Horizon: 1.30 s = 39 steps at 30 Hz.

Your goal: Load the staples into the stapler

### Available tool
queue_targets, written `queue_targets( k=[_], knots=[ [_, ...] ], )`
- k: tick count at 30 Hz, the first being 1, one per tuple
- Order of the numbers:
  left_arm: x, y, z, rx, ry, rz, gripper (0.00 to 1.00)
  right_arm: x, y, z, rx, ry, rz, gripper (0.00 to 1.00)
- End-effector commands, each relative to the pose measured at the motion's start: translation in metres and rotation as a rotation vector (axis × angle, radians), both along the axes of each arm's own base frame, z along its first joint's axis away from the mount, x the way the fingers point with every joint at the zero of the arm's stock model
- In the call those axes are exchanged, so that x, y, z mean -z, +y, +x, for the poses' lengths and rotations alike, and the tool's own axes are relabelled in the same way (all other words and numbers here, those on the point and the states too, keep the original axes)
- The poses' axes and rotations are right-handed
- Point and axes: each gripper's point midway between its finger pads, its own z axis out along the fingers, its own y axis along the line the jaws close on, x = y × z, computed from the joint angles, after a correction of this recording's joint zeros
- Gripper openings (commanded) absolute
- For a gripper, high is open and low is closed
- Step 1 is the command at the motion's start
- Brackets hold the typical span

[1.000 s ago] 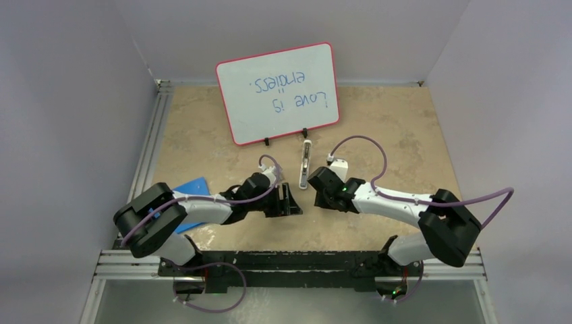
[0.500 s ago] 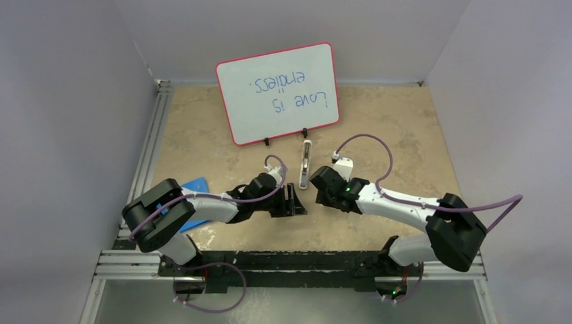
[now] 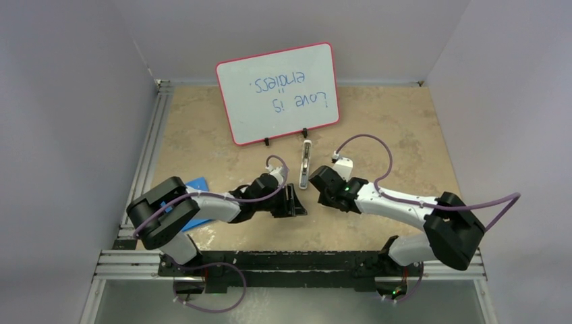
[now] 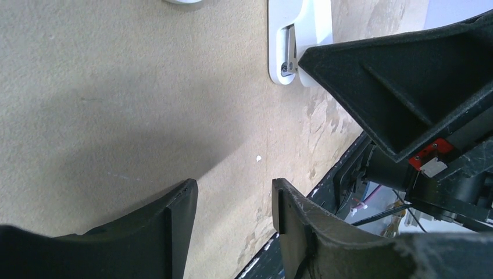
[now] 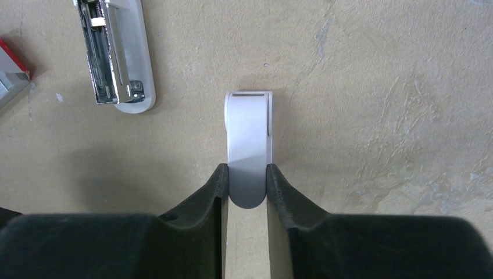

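The slim white stapler (image 3: 305, 165) lies open on the table below the whiteboard, and its metal channel (image 5: 107, 52) shows in the right wrist view. Its near end also shows in the left wrist view (image 4: 296, 46). My right gripper (image 5: 247, 174) is shut on a short, stubby white piece (image 5: 249, 133) that lies flat just right of the stapler. In the top view the right gripper (image 3: 318, 179) sits beside the stapler's near end. A corner of the red staples box (image 5: 9, 61) shows at the left edge. My left gripper (image 4: 234, 197) is open and empty, low over bare table, short of the stapler (image 3: 291, 201).
A red-framed whiteboard (image 3: 276, 91) stands at the back. A flat blue object (image 3: 192, 189) lies at the left, partly under my left arm. Grey walls close in both sides, and a metal rail (image 3: 145, 155) runs along the left edge.
My left arm has crept a little to the right toward the stapler's near end. My right arm has shifted its elbow slightly, and its gripper has stayed by the stapler.
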Motion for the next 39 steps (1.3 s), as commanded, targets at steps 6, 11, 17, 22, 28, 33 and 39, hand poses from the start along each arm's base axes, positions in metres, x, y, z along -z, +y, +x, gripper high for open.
queue_targets(
  k=[6, 11, 17, 22, 28, 33, 39],
  knots=[
    [-0.010, -0.025, 0.016, -0.020, -0.036, -0.053, 0.49, -0.016, 0.031, -0.008, -0.089, 0.019, 0.163, 0.17],
    [-0.002, -0.032, 0.028, -0.054, -0.023, -0.018, 0.40, -0.026, 0.039, -0.016, -0.121, 0.024, 0.242, 0.18],
    [0.007, -0.036, 0.027, -0.056, 0.006, -0.031, 0.39, -0.022, 0.042, -0.021, -0.126, 0.048, 0.276, 0.17],
    [0.016, -0.031, 0.026, -0.076, 0.018, -0.008, 0.28, -0.028, 0.048, -0.023, -0.145, 0.046, 0.307, 0.17],
    [0.035, -0.023, 0.022, -0.087, 0.044, 0.046, 0.18, -0.041, 0.051, -0.022, -0.185, 0.044, 0.351, 0.18],
    [0.049, -0.014, 0.017, -0.087, 0.055, 0.083, 0.16, -0.054, 0.040, -0.009, -0.187, 0.022, 0.353, 0.18],
    [0.063, -0.009, 0.012, -0.079, 0.081, 0.122, 0.17, -0.051, 0.035, -0.003, -0.235, 0.043, 0.363, 0.18]
  ],
)
